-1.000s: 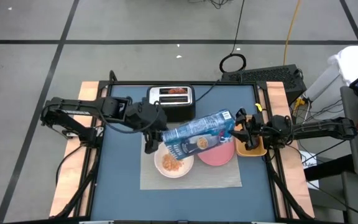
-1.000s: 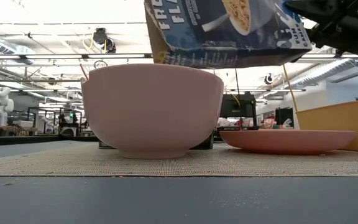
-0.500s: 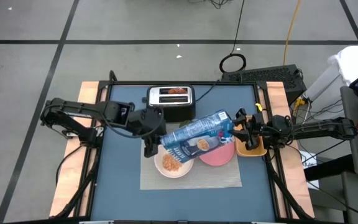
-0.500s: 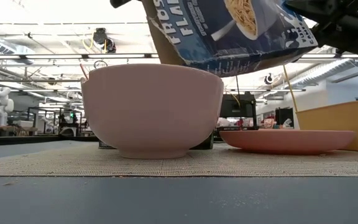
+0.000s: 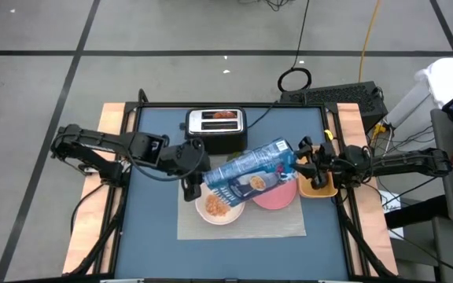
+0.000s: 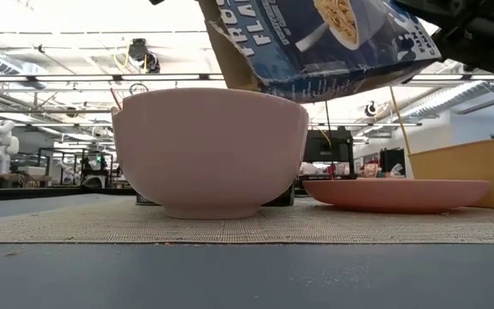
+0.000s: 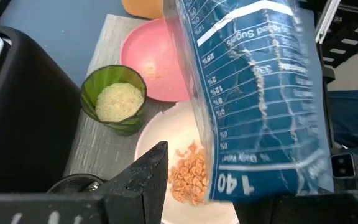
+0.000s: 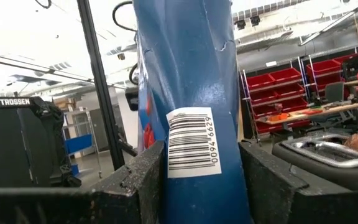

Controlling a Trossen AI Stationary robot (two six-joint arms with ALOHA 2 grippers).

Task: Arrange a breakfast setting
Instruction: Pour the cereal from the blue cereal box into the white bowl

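Observation:
The blue cereal box hangs slanted above the white bowl, which holds cereal and stands on the grey mat. My right gripper is shut on the box's higher end. My left gripper is open beside the box's low end. One finger shows and the box hides the other. The pink plate lies on the mat right of the bowl. The green cup and the black cup's rim show in the left wrist view. The spoon does not show plainly. My right gripper pinches the box's narrow face with the barcode between its two fingers, at the box's higher end. The fingers come level from the table's right. The box is lifted clear and slants down toward the bowl. Whether my left gripper touches the box, I cannot tell.
The black-and-silver toaster stands at the far side behind the left gripper. The orange tray sits at the right edge under the right arm. Bare blue table lies left of the mat.
The cereal box has tipped steeper over the bowl, its low end swinging down and toward the right while its higher end stays in my right gripper. My left gripper has drifted a little toward the table's near edge.

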